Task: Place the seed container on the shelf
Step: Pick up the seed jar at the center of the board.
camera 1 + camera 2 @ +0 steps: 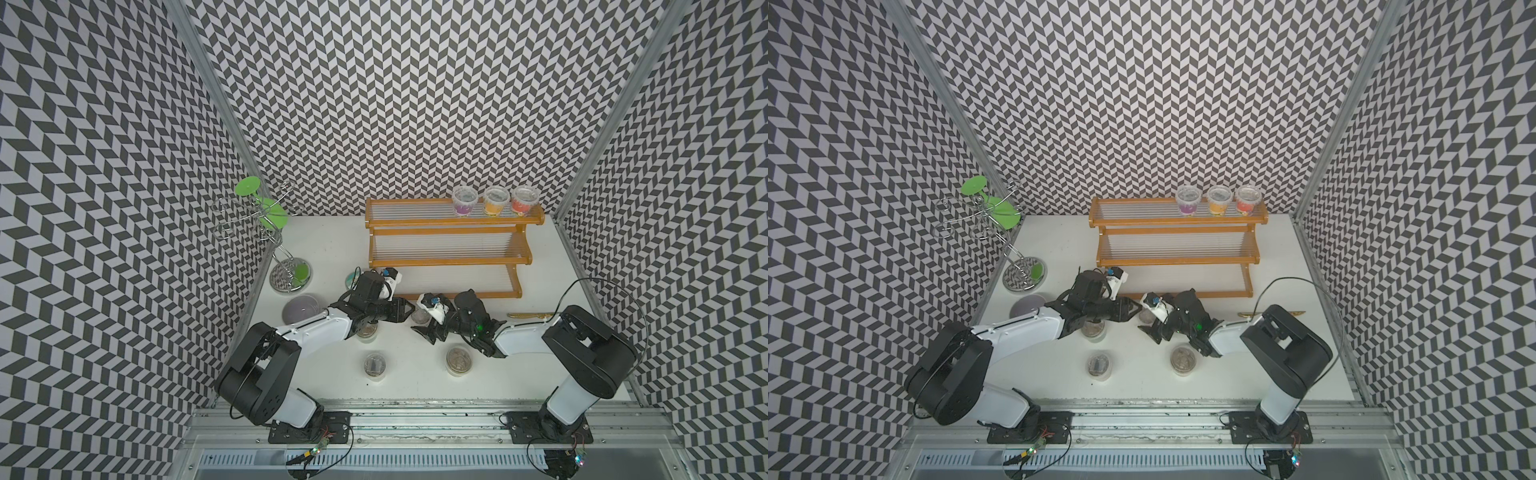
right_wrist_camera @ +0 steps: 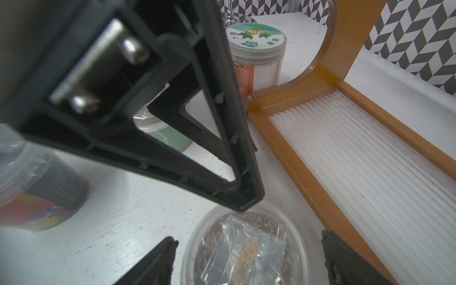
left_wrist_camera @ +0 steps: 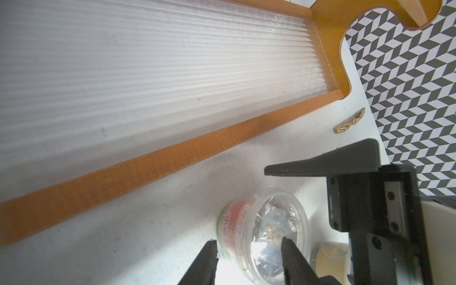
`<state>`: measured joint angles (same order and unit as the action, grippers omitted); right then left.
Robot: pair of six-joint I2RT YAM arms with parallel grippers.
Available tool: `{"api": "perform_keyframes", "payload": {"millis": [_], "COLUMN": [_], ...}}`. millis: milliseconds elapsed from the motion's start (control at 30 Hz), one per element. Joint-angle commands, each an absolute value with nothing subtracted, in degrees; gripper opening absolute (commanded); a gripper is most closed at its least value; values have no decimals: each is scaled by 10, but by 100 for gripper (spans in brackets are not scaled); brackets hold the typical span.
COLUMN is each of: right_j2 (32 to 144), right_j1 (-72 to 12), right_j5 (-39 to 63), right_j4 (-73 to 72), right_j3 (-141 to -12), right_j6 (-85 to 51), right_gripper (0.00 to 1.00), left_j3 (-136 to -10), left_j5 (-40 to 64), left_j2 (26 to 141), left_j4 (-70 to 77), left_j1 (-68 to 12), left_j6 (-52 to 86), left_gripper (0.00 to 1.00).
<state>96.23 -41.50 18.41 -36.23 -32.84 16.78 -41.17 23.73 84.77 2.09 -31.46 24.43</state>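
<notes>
CLOSE TO THE SHELF: A white table [image 1: 415, 386] is boxed in on three sides by black-and-white chevron walls [image 1: 415, 104]. At its back stands the shelf [image 1: 449, 262], three clear ribbed tiers in an orange-brown frame, with three lidded jars [image 1: 494, 199] at the right end of the top tier. A silver wire stand [image 1: 266, 224] with green discs fills the back left corner. The seed container [image 2: 246, 254], a clear lidded tub with a packet of seeds under the lid, sits on the table just in front of the lowest tier's front rail. My right gripper [image 2: 249, 237] is spread wide, one finger to each side of the tub, without gripping it. My left gripper [image 3: 248, 241] is parted only narrowly and holds nothing. One of its fingertips hangs at the tub's rim, and I cannot tell whether it touches.
</notes>
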Motion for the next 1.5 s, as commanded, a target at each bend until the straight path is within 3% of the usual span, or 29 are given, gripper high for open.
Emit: {"api": "perform_keyframes", "payload": {"millis": [0,1100,1467], "right_j2": [955,951,963], "right_j1": [-415,-413,-412], "right_j5": [191,177,198], "right_j4": [-386,-389,-377], "right_j3": [-325,-320,-331], "right_j6": [172,189,168], "right_gripper": [93,96,90], "left_j3": [-417,-433,-412], "left_j5": [244,246,251], "left_j2": [848,855,840], "left_j4": [29,12,29], "left_j1": [-315,-316,-316], "left_j6": [234,234,228], "left_gripper": [46,50,50]}}
